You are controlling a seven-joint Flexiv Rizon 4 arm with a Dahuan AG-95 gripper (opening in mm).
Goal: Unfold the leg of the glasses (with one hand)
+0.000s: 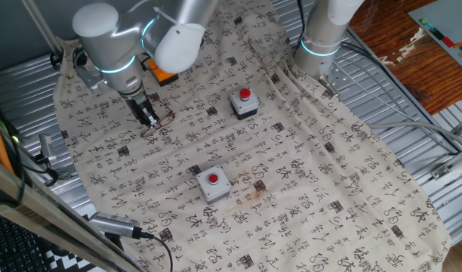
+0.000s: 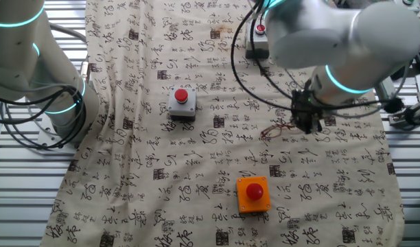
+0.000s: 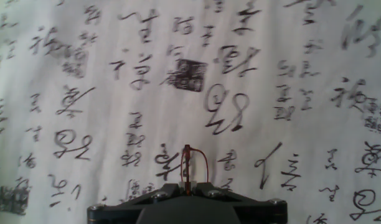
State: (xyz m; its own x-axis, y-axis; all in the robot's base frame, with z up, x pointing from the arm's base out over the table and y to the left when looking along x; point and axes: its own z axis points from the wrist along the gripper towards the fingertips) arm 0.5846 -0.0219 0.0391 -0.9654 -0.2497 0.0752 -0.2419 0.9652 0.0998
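The glasses (image 1: pixel 162 125) are thin reddish-brown wire spectacles held in my gripper just over the printed cloth (image 1: pixel 306 174) at the left. They also show in the other fixed view (image 2: pixel 277 129), just left of the hand. My gripper (image 1: pixel 149 118) points down at the cloth holding them (image 2: pixel 307 123). In the hand view the jaws are closed together on a thin reddish wire part of the glasses (image 3: pixel 187 163), which rises from between the fingertips. The gripper (image 3: pixel 187 184) sits at the bottom edge. The lenses are mostly hidden below the hand.
Two grey button boxes with red buttons stand on the cloth (image 1: pixel 244 104) (image 1: pixel 214 183). An orange button box (image 2: pixel 253 193) lies near the hand. A second arm's base (image 1: pixel 321 38) stands at the far edge. Metal slats and cables surround the cloth.
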